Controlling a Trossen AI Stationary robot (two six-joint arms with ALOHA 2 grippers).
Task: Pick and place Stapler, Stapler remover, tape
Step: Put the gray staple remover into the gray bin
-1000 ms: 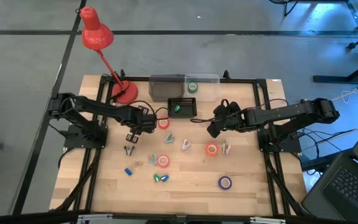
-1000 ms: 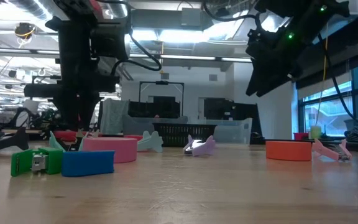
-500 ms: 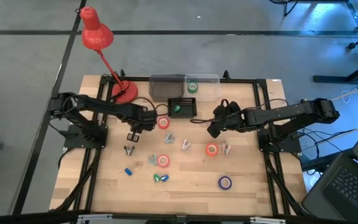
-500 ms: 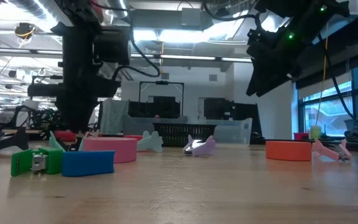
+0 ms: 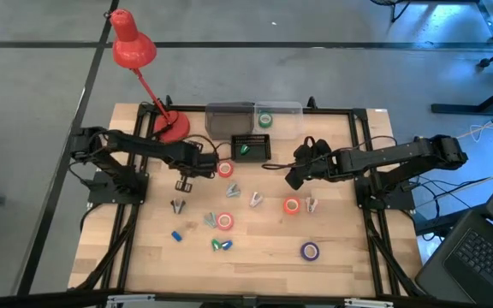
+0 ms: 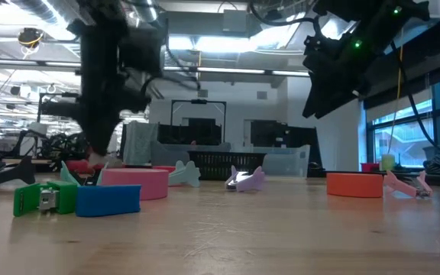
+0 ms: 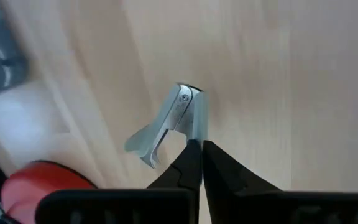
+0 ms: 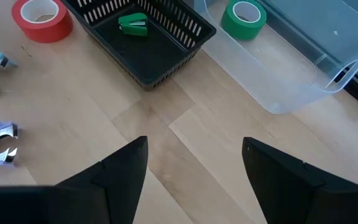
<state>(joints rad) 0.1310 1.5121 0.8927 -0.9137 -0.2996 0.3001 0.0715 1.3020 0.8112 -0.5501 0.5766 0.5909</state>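
Note:
My left gripper (image 5: 182,184) hangs over the table's left half, shut on a silver staple remover (image 7: 179,118). My right gripper (image 5: 291,180) hovers open right of centre and touches nothing. More staple removers (image 5: 178,205) (image 5: 232,191) (image 5: 255,199) (image 5: 311,205) lie on the wood. Tape rolls lie flat: red (image 5: 225,169), red-orange (image 5: 224,221), orange (image 5: 291,205), purple (image 5: 310,251). A blue stapler (image 5: 177,236) and a green one (image 5: 222,245) rest near the near edge. My left gripper pinches the staple remover between its two fingers (image 7: 188,165), by the free end of one leg (image 7: 196,130). The fingers come from above, pointing down. The remover's hinge (image 7: 185,93) points away from the fingers, its other leg splays aside, and it is clear of the wood.
A black basket (image 5: 252,147) holds a green stapler (image 8: 133,25), and a clear bin (image 5: 255,118) holds a green tape roll (image 8: 243,15), both at the far edge. A red lamp (image 5: 148,81) stands on its base at the far left corner. Bare wood lies toward the near edge.
My left gripper has moved a little toward the far edge with the staple remover; the arm shows blurred in the low view. The right arm has kept still.

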